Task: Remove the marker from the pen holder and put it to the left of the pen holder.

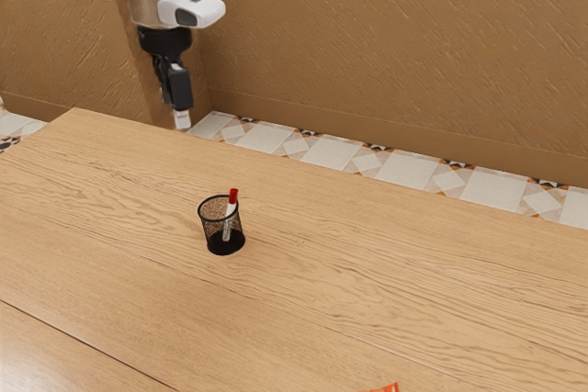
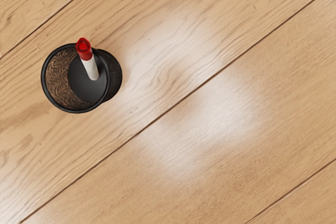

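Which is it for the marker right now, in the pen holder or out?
In: the marker leans inside the pen holder, its red end above the rim and its white body down within the mesh.

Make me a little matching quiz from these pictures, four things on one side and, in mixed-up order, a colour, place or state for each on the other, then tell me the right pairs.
Things:
1. Marker's cap
2. Pen holder
3. Gripper
4. Tabletop

Colours, places, states:
A. Raised in the air, away from the marker
B. Light brown, with wood grain
C. Red, sticking up above a black rim
D. Black mesh, standing upright with a marker in it

Right pairs: 1-C, 2-D, 3-A, 4-B
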Action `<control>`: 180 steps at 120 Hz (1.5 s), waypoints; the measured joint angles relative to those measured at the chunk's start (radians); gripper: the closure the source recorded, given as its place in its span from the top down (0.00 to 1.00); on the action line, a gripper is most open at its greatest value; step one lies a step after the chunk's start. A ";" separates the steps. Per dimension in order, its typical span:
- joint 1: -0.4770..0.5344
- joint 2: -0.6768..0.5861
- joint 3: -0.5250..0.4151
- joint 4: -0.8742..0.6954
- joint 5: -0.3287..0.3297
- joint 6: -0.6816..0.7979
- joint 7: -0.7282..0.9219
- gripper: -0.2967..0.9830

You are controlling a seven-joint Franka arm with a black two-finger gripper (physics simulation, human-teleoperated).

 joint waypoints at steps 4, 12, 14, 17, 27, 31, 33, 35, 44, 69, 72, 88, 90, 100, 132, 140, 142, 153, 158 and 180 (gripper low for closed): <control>-0.001 0.000 0.000 0.001 0.000 0.011 0.018 0.77; -0.003 0.002 0.000 0.002 0.001 0.027 0.050 0.77; -0.003 0.003 0.000 0.002 0.001 0.030 0.058 0.77; -0.004 0.004 0.000 0.002 0.002 0.035 0.069 0.77; -0.003 0.030 -0.004 0.001 0.022 0.046 0.103 0.77; 0.000 0.066 -0.012 0.010 0.051 0.050 0.122 0.77; -0.001 0.094 -0.015 0.021 0.064 0.052 0.134 0.77; -0.004 0.121 -0.017 0.032 0.075 0.053 0.145 0.77; -0.011 0.218 -0.019 0.057 0.113 0.059 0.196 0.77; 0.013 0.467 -0.018 0.184 0.161 0.068 0.310 0.77; 0.016 0.490 -0.017 0.196 0.159 0.069 0.322 0.77; 0.031 0.583 -0.015 0.240 0.152 0.072 0.375 0.77; 0.032 0.591 -0.015 0.246 0.152 0.072 0.380 0.77; 0.032 0.627 -0.015 0.269 0.150 0.073 0.407 0.77; 0.028 0.665 -0.017 0.290 0.147 0.076 0.467 0.77; 0.026 0.667 -0.017 0.290 0.147 0.078 0.478 0.77; 0.025 0.667 -0.018 0.291 0.147 0.079 0.481 0.77; 0.022 0.672 -0.021 0.307 0.147 0.083 0.494 0.77; 0.022 0.673 -0.021 0.309 0.147 0.084 0.500 0.75; 0.023 0.670 -0.020 0.310 0.144 0.088 0.509 0.41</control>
